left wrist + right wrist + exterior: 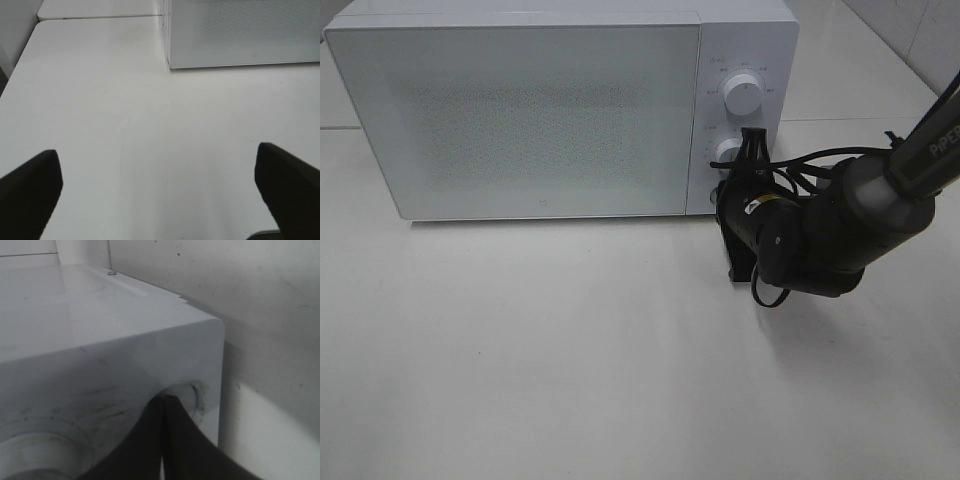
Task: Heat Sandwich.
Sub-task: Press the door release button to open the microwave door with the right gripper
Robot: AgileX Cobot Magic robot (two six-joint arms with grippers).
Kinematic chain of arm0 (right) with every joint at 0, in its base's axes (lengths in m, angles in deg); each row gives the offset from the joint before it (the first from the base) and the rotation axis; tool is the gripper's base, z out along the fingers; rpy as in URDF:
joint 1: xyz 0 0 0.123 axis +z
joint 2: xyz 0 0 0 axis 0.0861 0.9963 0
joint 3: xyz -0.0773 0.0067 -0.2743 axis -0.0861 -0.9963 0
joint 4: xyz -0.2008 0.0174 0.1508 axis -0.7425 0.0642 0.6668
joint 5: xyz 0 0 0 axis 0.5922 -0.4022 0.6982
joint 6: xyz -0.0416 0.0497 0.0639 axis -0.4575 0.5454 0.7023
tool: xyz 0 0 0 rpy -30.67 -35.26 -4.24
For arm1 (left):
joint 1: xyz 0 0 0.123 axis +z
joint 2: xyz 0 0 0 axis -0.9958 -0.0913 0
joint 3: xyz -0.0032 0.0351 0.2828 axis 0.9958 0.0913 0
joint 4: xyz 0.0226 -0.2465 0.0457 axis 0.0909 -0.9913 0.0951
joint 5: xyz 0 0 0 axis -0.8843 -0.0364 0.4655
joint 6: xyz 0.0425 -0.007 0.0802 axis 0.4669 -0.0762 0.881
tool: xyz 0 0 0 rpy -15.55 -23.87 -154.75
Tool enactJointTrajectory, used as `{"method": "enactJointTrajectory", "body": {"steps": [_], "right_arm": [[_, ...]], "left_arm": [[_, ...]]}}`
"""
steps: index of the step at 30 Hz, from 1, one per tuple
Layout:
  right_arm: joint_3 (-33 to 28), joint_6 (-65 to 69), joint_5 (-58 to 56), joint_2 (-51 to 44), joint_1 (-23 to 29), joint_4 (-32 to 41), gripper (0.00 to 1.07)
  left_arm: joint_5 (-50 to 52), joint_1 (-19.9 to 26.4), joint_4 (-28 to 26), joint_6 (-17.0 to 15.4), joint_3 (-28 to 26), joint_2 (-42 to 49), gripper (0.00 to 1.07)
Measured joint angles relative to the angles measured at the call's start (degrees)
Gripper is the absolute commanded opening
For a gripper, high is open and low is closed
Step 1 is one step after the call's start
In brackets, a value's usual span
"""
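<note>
Now, white microwave (520,110) closed, right jaws clenched at button (191,390), left jaws released.

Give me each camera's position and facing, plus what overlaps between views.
Exterior high: mounted above, looking down at the closed microwave and white table; the right arm shows, with the right gripper at the control panel.
Left wrist: low over the table, facing the microwave's front corner; the open left gripper shows its two fingertips.
Right wrist: close against the control panel; the shut right gripper's tip is at a round control.
Shared: all three see the microwave; none shows the sandwich.
</note>
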Motion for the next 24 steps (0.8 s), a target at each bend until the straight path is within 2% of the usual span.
{"method": "enactJointTrajectory", "body": {"steps": [8,24], "right_arm": [[4.1,-2.9,-1.2,1.9,1.1,7.0,0.0],[4.6,-3.7,-2.5,1.9,1.3,8.1,0.0]], "left_arm": [[0.0,0.0,0.0,0.0,0.0,0.0,1.01],[0.0,0.0,0.0,0.0,0.0,0.0,1.01]]}}
